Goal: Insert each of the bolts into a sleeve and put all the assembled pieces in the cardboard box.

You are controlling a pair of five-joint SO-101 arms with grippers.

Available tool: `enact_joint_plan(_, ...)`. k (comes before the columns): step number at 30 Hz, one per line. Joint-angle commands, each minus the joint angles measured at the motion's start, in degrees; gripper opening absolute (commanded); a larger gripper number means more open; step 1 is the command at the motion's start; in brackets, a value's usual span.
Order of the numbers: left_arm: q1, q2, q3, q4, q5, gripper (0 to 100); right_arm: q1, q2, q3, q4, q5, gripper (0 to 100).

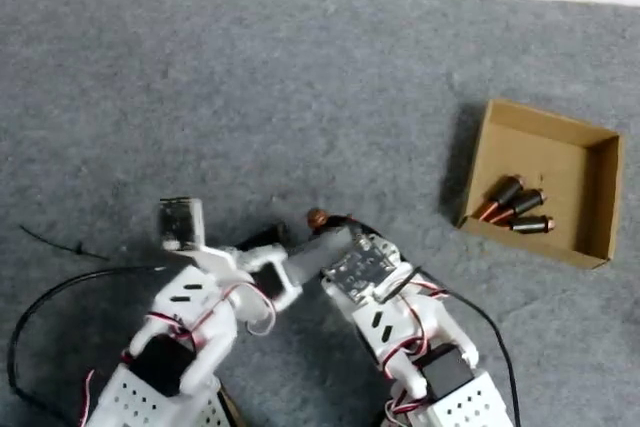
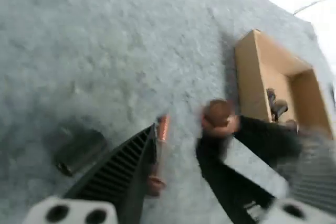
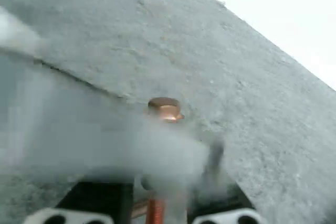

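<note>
Right pincer [image 3: 155, 203] blurred, clasping bolt [image 3: 164, 109], shank half hidden, sleeve [image 2: 79, 153] indistinct

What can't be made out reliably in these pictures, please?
Right wrist view: blur hides whatever sits below the copper bolt head.
High view: the pieces in the cardboard box are too small to judge seating.
Left wrist view: the dark sleeve is blurred; its bore is unreadable.

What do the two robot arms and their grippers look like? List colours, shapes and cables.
The left arm and right arm share white plastic shells, black motor blocks and thin red, white and black wires. The left arm ends in a black ribbed finger, and a black cable loops from it.
</note>
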Motion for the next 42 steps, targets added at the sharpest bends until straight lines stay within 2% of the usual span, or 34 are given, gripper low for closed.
enact_joint_plan(1,-14.2,-0.6,-3.2,-5.5,9.0,50,2.7,-0.8,8.2,-2.5,0.4,0.3)
enact_joint_plan(4,-21.7,-0.5,-3.1,-9.0,13.4,50,4.4,-0.8,8.2,-2.9,0.3,0.3)
enact_joint_plan(6,-23.3,-0.5,-3.0,-9.2,14.1,50,6.5,-0.8,8.2,-3.9,0.3,0.3)
enact_joint_plan(10,-23.4,-0.4,-2.7,-9.2,14.1,50,14.1,-0.8,8.1,-5.8,-1.2,0.3)
enact_joint_plan(14,-23.4,-0.4,-1.8,-9.3,14.0,50,23.3,-0.8,5.6,-5.1,-11.7,0.3)
enact_joint_plan(19,-23.7,-0.4,-1.8,-9.1,14.0,50,36.3,-0.2,-2.0,-1.1,-17.1,0.3)
enact_joint_plan(22,-23.7,-0.4,-1.8,-9.1,14.0,50,39.6,0.0,-5.3,-0.9,-17.3,0.3)
enact_joint_plan(25,-23.8,-0.4,-1.8,-9.1,14.0,43,41.1,3.6,-9.8,-1.2,-17.3,0.3)
enact_joint_plan(31,-23.9,-0.4,-1.8,-9.1,13.5,18,47.3,31.3,-28.0,-5.8,-17.8,0.3)
enact_joint_plan(35,-23.9,-0.4,-1.8,-9.4,8.6,2,51.4,54.9,-41.2,-7.9,-17.9,0.3)
enact_joint_plan(42,-23.9,-0.3,-0.5,-9.5,7.7,1,57.2,83.6,-58.9,-7.8,-17.9,0.3)
